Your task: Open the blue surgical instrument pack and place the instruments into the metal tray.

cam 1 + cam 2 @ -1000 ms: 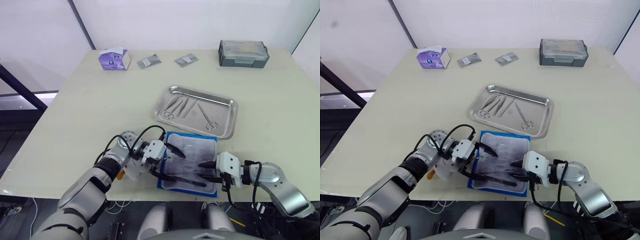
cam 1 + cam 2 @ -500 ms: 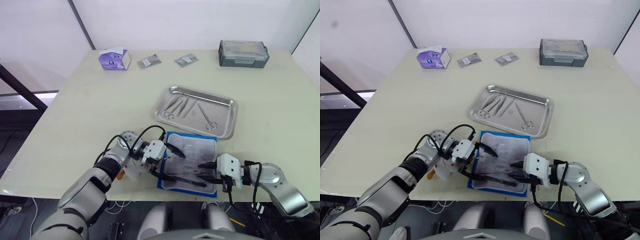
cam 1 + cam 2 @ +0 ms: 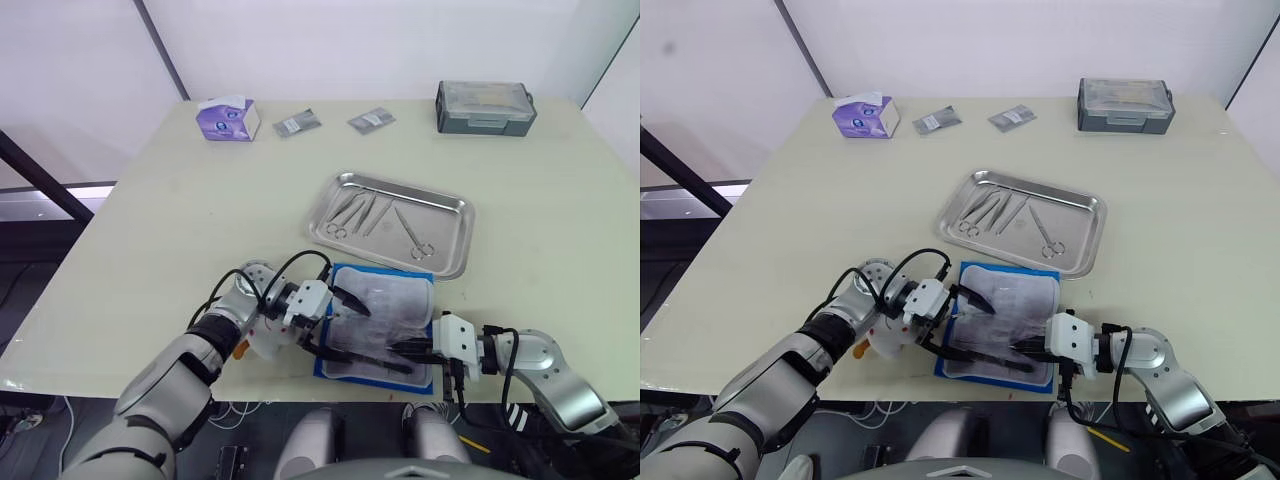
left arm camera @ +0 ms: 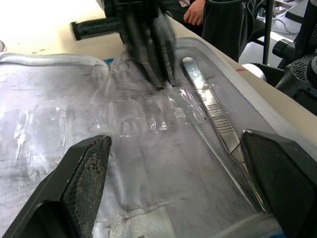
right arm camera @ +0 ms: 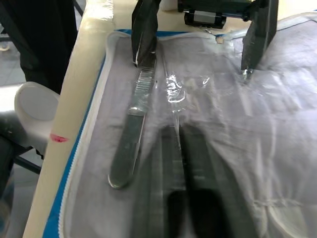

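My left gripper (image 3: 340, 325) hangs over the near left of the blue surgical instrument pack (image 3: 378, 322), jaws spread wide, one finger down beside a silvery handle (image 5: 130, 133). The pack lies open at the desk (image 3: 180, 220) front edge, just before the metal tray (image 3: 392, 222) holding instruments (image 3: 372, 216). My right gripper (image 3: 408, 348), jaws pinched together, lies on the lining beside that handle.

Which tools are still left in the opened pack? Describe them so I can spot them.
Find the metal tray; nearer the table's front edge lies the blue surgical instrument pack, opened. Along its front edge lie one slim silvery tool with a ribbed handle and a thin rod beside it; the other instruments are in the tray.
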